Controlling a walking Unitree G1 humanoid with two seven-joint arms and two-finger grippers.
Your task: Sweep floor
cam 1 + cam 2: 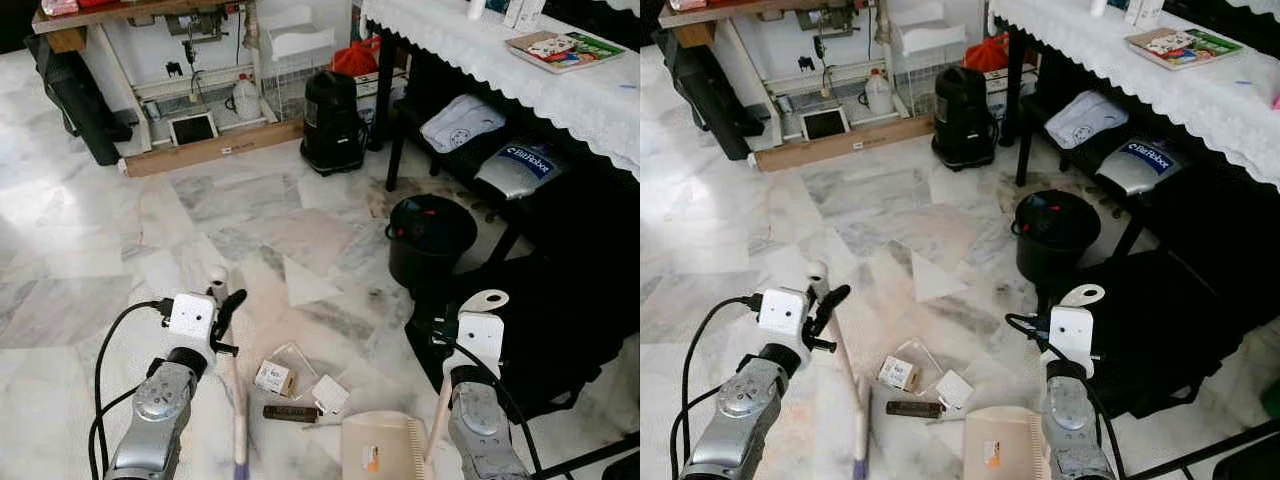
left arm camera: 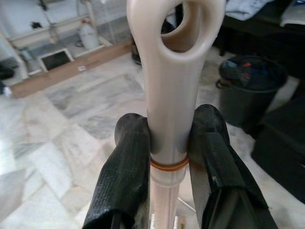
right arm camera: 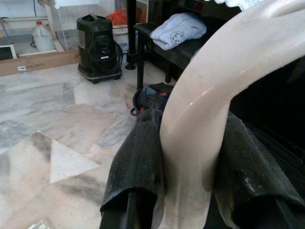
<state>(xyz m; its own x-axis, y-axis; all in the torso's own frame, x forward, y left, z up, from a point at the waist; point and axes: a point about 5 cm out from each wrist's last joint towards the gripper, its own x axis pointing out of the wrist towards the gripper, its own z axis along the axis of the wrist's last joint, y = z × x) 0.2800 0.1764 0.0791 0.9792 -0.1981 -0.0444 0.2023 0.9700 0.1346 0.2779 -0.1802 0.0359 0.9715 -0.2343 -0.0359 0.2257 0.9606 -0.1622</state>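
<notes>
Where marble floor (image 1: pixel 250 200) opens: litter (image 1: pixel 275 378).

L arm (image 1: pixel 150 420) reaches fwd, left gripper (image 2: pixel 169 148) clamped w/ both fingers (image 2: pixel 121 176) pressed on a handle. R arm (image 1: pixel 480 420) fwd too, right gripper (image 3: pixel 190 157) likewise clamped round a handle.

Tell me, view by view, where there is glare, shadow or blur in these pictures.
Eye views: sharp; daylight glares off the marble floor at upper left, deep shadow lies under the table. Left wrist view: the broom handle held by the left gripper is sharp, the background softer. Right wrist view: the dustpan handle in the right gripper is near, glossy and slightly soft.
</notes>
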